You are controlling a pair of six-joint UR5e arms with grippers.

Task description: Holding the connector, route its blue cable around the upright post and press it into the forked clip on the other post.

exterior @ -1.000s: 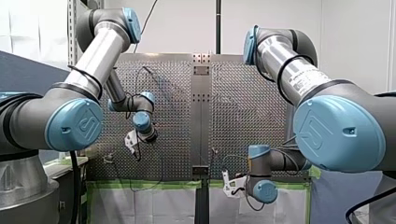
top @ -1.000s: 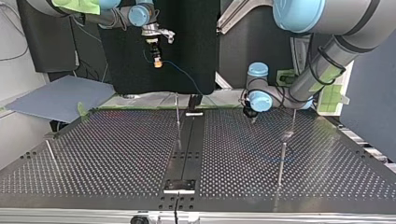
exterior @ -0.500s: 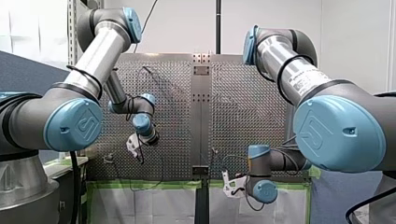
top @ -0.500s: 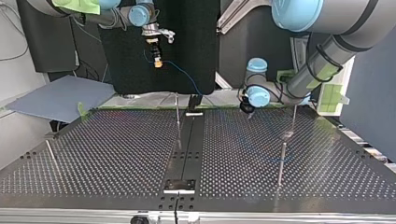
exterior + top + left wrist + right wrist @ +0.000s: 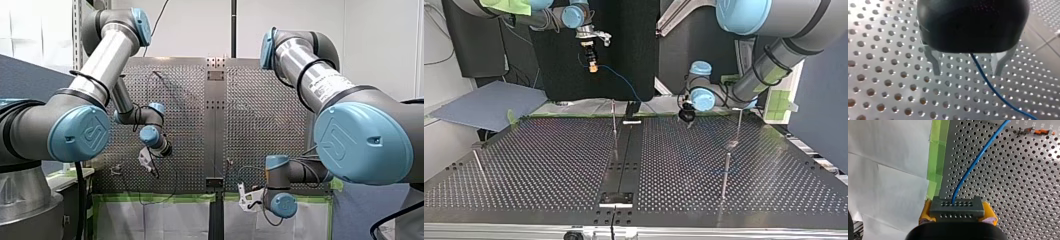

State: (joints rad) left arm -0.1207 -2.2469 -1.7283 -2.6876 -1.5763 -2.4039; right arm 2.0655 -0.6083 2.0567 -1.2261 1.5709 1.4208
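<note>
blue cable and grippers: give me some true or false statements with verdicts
1. My right gripper is shut on the connector. True.
2. My left gripper is clamped on the blue cable. False: its fingers stand apart, and the cable runs between them.
3. The blue cable leaves the connector on the side facing away from my right gripper. True.
4. The pads on my right gripper are black. False: they are yellow.
5. The connector lies on the perforated table. False: the top view shows my right gripper holding it up above the table.
</note>
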